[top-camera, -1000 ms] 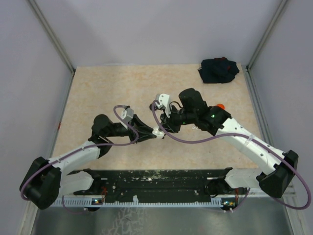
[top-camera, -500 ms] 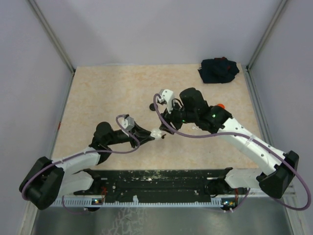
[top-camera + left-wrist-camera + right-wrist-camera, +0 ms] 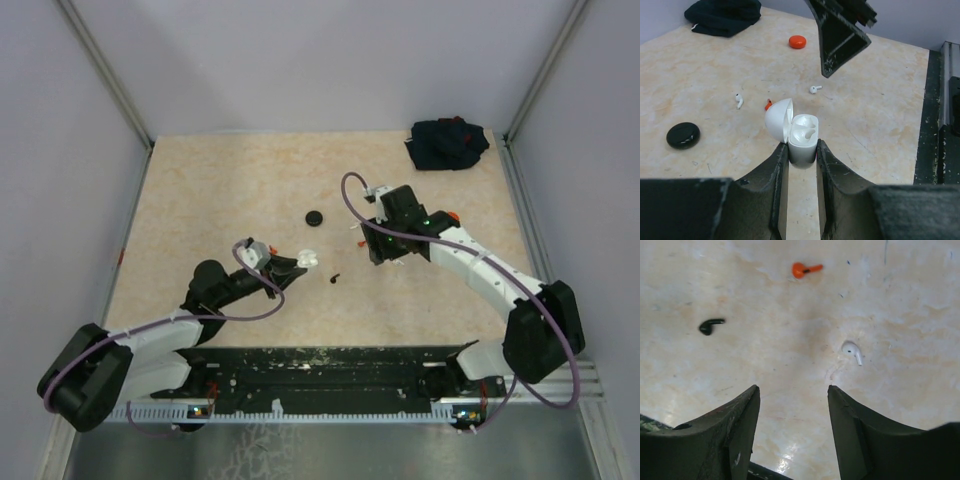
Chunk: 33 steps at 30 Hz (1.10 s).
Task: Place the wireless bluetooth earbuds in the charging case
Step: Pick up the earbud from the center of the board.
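My left gripper [image 3: 801, 146] is shut on the white charging case [image 3: 803, 139], which stands upright with its lid open to the left and both sockets empty. In the top view the case [image 3: 308, 258] is at the left gripper's tip [image 3: 296, 265]. Two white earbuds [image 3: 739, 101] [image 3: 815, 89] and a red earbud [image 3: 768, 105] lie on the table beyond the case. My right gripper [image 3: 794, 390] is open and empty above the table, its fingers [image 3: 840, 37] hanging beyond the case. Below it lie a white earbud [image 3: 852, 351], a red earbud [image 3: 805, 270] and a black earbud [image 3: 711, 325]. A black earbud [image 3: 334, 277] also shows in the top view.
A black puck [image 3: 316, 217] lies left of the right gripper [image 3: 372, 243]; it also shows in the left wrist view [image 3: 683, 135]. A red puck [image 3: 797, 42] lies farther back, partly hidden behind the right arm in the top view. A dark cloth [image 3: 447, 143] sits in the far right corner.
The two grippers were together at the case; now they are apart. My left gripper has drawn back left with the case. My right gripper has moved right and back, uncovering the black puck.
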{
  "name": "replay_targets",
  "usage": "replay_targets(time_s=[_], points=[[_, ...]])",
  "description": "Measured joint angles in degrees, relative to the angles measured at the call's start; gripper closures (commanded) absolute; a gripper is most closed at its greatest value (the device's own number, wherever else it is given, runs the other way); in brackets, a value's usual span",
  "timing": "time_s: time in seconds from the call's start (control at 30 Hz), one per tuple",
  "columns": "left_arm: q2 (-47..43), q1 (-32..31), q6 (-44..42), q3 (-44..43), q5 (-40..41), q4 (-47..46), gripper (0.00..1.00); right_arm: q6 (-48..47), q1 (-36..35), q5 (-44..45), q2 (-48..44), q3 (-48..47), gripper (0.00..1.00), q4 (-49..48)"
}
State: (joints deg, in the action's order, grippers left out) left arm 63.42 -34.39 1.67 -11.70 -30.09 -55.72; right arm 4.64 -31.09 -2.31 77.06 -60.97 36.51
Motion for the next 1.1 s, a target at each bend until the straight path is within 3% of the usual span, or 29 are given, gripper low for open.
replay_targets(time_s=[0.33, 0.7, 1.1], points=[[1.25, 0.07, -0.39, -0.83, 0.96, 3.54, 0.99, 3.15, 5.92, 7.63, 8.09, 5.11, 0.52, -3.39], [3.61, 0.44, -0.48, -2.47, -0.44, 7.48, 0.99, 3.54, 9.22, 7.23, 16.9, 4.44, 0.56, -6.78], [3.67, 0.52, -0.46, -2.67, -1.49, 8.57, 0.99, 4.44, 9.25, 3.26, 19.39, 3.85, 0.61, -7.69]])
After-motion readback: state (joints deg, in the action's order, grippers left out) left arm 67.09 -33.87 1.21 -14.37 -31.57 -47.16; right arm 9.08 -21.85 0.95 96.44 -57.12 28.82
